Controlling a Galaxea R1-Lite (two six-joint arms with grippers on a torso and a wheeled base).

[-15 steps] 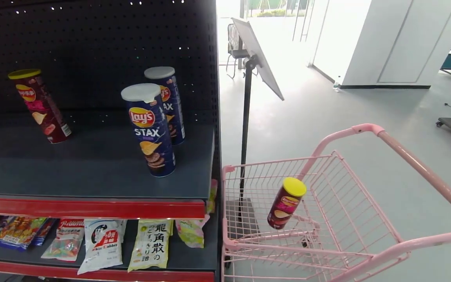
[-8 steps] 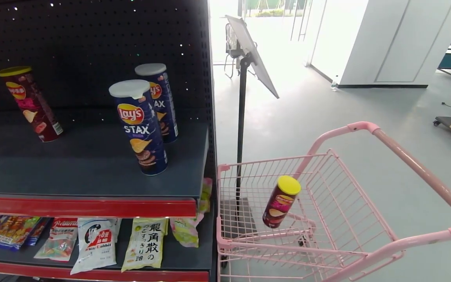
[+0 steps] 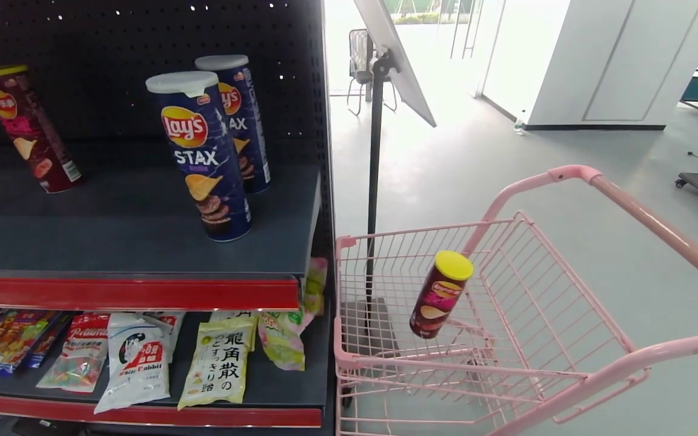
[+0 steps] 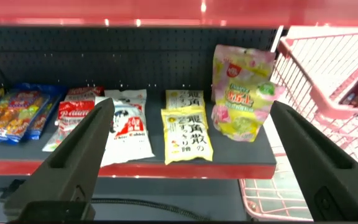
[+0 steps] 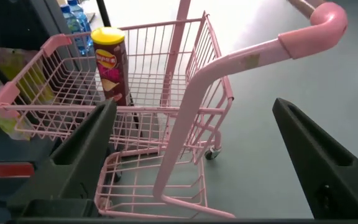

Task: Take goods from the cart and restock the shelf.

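- Our left claw (image 4: 192, 106) is released, its fingers spread wide with nothing between them. It faces the lower shelf, where the snack packets (image 4: 186, 132) lie.
- Our right claw (image 5: 194, 102) is released too and carries nothing. It hangs outside the pink cart (image 5: 247, 62), on the handle side.
- The yellow-lidded can (image 3: 441, 295) stands upright in the cart basket, at the lower centre-right of the head view. It is near the basket wall that faces the shelf, and it is the one item we see in the cart.
- On the upper shelf (image 3: 113, 242), in the upper left of the head view, stand two blue cans (image 3: 200, 172). A dark red can (image 3: 25, 130) stands well apart from them at the far left.
- We judge the step to be the approach before a pick: neither claw holds anything.
- The next move calls for the right claw to clear the handle and rim, then come down into the basket. There it must close on the can's body without tipping it.
- The bare shelf board beside the dark red can looks a fitting place for it.
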